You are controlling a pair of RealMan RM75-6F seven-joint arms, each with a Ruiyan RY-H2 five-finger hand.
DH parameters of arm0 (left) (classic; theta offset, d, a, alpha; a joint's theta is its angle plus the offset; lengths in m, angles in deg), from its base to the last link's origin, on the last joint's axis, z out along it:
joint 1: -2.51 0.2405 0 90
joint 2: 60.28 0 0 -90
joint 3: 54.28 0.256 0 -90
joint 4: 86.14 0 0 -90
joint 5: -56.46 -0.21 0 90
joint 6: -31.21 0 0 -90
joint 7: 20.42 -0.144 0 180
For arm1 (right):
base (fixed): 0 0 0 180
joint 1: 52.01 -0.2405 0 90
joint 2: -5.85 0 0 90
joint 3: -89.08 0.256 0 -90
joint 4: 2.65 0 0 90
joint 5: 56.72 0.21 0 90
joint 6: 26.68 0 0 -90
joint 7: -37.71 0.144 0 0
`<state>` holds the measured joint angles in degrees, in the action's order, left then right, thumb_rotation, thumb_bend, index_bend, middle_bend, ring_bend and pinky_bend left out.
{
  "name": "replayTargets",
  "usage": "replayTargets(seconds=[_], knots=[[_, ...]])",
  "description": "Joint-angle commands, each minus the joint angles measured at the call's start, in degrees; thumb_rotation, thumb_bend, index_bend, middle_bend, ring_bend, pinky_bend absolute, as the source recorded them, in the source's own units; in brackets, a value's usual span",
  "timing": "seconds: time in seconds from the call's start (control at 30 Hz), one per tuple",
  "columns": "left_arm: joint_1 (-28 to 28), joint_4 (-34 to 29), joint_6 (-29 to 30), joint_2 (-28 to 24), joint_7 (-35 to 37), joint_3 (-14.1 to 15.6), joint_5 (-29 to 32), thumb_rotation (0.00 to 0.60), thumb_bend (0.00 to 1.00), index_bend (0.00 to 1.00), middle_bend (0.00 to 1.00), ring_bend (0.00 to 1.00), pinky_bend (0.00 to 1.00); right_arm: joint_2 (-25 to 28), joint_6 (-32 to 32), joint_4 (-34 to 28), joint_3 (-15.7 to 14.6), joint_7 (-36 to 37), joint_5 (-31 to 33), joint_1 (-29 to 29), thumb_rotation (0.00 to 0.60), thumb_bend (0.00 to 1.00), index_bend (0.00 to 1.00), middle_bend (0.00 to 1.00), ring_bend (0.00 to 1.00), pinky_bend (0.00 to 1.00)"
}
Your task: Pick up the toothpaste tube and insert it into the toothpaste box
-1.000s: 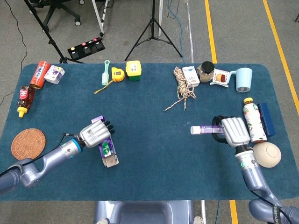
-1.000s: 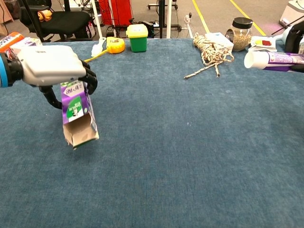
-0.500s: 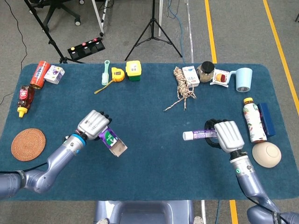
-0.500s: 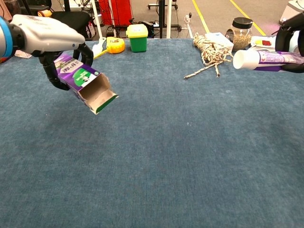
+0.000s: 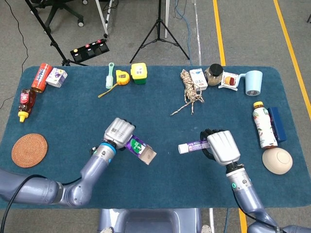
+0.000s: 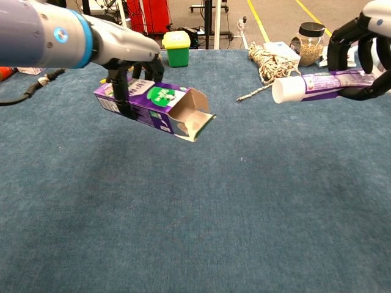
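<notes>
My left hand [image 5: 119, 133] [image 6: 131, 67] grips the purple toothpaste box [image 5: 140, 150] [image 6: 156, 108] above the table, its open end with loose flaps pointing right and slightly down. My right hand [image 5: 221, 146] [image 6: 360, 46] holds the purple toothpaste tube [image 5: 192, 145] [image 6: 321, 84] level in the air, white cap pointing left toward the box. A clear gap separates the cap from the box mouth.
A rope bundle [image 5: 190, 92], white pack [image 5: 198, 78], jar [image 5: 214, 74] and blue mug [image 5: 253, 82] line the back right. A drink bottle [image 5: 264, 125] and a bowl [image 5: 277, 160] lie at the right edge. A tape measure [image 5: 122, 77], green-yellow container [image 5: 138, 73] and coaster [image 5: 29, 149] lie left.
Both hands moved toward the table's middle. The box swung from mouth toward me to mouth to the right. The tube travelled left toward it.
</notes>
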<state>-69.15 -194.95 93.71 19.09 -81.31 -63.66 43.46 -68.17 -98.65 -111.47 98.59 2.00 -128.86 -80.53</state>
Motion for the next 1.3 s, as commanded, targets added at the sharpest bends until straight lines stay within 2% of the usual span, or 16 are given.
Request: replayTargets(seconds=[0.03,0.13,0.23,0.6,0.8,1.0,1.3], knots=[[-1.9,1.4,1.1,2.1,-0.9,-0.9,3.0,0.6,0.26,0.54,0.47,0.34,0.59,-3.4,-2.0,-3.3,0.4,-9.3,5.6,-1.2,0.6,0.5,0.61,0.62,0.59,0.63],[-2.9,3.1,1.1,3.5,-0.5,-1.6,4.8,0.6,0.26,0.54,0.48,0.35,0.62,-5.6,-3.5,-4.5,0.9,-14.3,8.9,-1.9,0.6,0.52,0.61,0.62,0.59,0.64],[-3.4,4.0,1.4,4.2,-0.4,-1.7,5.9,0.6,0.26,0.54,0.48,0.35,0.65,-6.7,-4.5,-5.2,1.3,-16.1,10.2,-2.4,0.6,0.52,0.61,0.62,0.59,0.65],[-4.2,8.9,1.2,6.9,0.5,-1.5,7.1,0.6,0.26,0.54,0.49,0.37,0.69,-6.9,-5.7,-7.3,2.3,-18.2,11.9,-4.1,0.6,0.53,0.61,0.62,0.6,0.65],[-5.4,11.6,0.2,9.4,1.0,-2.7,7.5,0.6,0.26,0.54,0.49,0.37,0.69,-8.8,-5.3,-6.3,3.3,-19.7,14.5,-6.0,0.6,0.53,0.61,0.63,0.6,0.65],[-6.3,14.0,1.1,12.4,0.9,-3.2,7.0,0.6,0.26,0.54,0.49,0.37,0.69,-11.3,-6.4,-5.0,4.8,-21.9,18.4,-8.0,0.6,0.54,0.61,0.63,0.6,0.65],[-6.6,16.3,3.5,15.2,0.4,-3.4,6.2,0.6,0.26,0.54,0.49,0.37,0.69,-11.4,-8.6,-6.5,4.6,-22.5,19.3,-8.7,0.6,0.54,0.61,0.63,0.6,0.65]])
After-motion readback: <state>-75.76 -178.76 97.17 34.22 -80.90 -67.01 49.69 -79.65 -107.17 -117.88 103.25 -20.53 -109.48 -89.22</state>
